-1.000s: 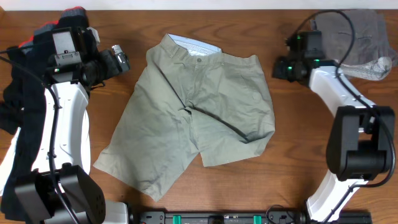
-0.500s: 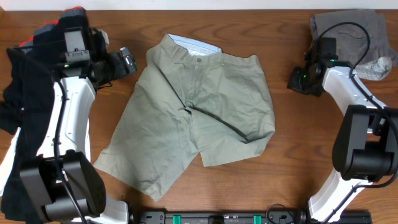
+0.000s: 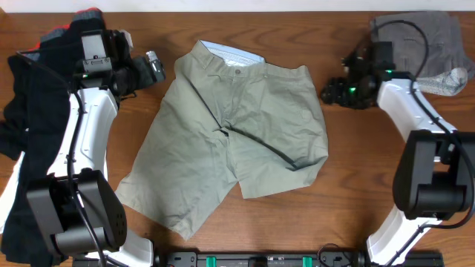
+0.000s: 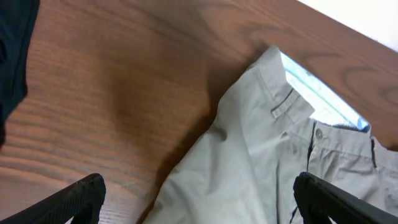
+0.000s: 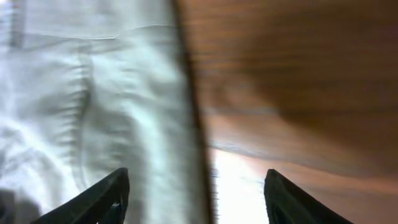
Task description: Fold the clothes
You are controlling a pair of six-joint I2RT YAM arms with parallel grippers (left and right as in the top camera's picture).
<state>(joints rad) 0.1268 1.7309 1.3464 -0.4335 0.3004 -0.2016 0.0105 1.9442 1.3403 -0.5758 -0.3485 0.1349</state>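
The khaki-beige shorts (image 3: 237,133) lie spread flat mid-table, waistband at the far side with the pale blue lining (image 3: 226,52) and button (image 3: 237,72) showing. My left gripper (image 3: 152,68) hovers open just left of the waistband corner. In the left wrist view its fingertips (image 4: 81,199) stand wide apart astride the edge of the shorts (image 4: 267,155), the lining (image 4: 317,99) and the button (image 4: 319,133) beyond. My right gripper (image 3: 330,93) is open beside the shorts' right side. In the right wrist view the gripper (image 5: 196,199) straddles the edge of the shorts (image 5: 93,106), gripping nothing.
Black garments with red trim (image 3: 30,111) are heaped at the left table edge behind the left arm. Grey shorts (image 3: 427,41) and a white piece (image 3: 453,78) lie at the far right corner. Bare wood (image 3: 356,170) surrounds the khaki shorts.
My right gripper has gone from shut to open and swung left to the shorts' right edge. My left gripper has edged slightly right toward the waistband corner.
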